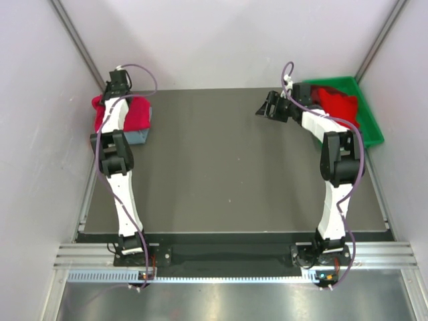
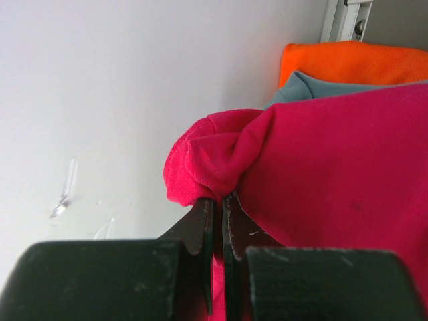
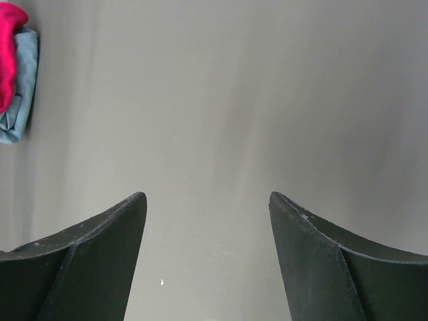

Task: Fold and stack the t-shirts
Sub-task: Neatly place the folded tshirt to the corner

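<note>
Left claw: I am holding the left claw [image 2: 219,199] out at the far-left corner of the counter [image 1: 214,174]. Its jaws are standing almost together and seem to be nipping a bunched edge of the top red shirt [image 2: 334,174], with red cloth showing in the slit between them.
Why there: I judge that I am settling or tidying this shirt on the pile, so the grip is sitting at the hem, not the middle.
Stack: the top red shirt is lying folded on a grey-blue shirt [image 1: 138,137], far left and close against the left wall. In the left wrist view an orange cloth [image 2: 354,60] is peeking out beyond the grey-blue one.
Right claw: the right claw [image 3: 206,195] is gaping wide and carrying nothing, hovering over bare counter just left of the green bin [image 1: 371,120].
Why there: it is keeping clear of the stack, and I judge it is well placed to reach into the bin.
Bin: loose red shirts [image 1: 338,103] are lying heaped inside, far right, not yet folded.
Progress: part way, with a small stack built and more waiting.
Risk: letting go carelessly could be dragging the top fold open.
</note>
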You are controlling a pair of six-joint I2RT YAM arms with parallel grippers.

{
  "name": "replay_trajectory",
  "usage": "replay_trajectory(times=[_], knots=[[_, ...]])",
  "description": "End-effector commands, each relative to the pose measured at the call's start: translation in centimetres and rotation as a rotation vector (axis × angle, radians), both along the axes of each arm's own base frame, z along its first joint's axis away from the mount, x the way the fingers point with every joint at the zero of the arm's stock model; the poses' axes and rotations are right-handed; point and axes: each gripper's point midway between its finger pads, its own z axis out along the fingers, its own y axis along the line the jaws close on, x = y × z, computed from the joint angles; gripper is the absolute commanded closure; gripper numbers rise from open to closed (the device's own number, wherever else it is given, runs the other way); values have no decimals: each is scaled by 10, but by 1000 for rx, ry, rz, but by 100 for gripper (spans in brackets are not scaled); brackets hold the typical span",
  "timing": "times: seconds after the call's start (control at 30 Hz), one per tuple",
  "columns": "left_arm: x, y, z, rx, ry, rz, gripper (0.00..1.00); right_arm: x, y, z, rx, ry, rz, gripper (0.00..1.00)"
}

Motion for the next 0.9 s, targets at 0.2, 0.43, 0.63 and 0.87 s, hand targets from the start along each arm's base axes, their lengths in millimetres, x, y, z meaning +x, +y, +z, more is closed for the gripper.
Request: replay_trajectory(times=[0.2,0.43,0.63,0.87], knots=[[17,19,13,112,-76,27,100,-1,8,43,-8,-118,29,25],[26,19,20,128,-109,15,100,-1,10,42,-9,-116,34,25],[24,16,16,112,-100,15,100,-1,11,41,-8,-115,36,25],[22,11,26,143,-139,52,32,2,14,42,-5,-120,40,25]])
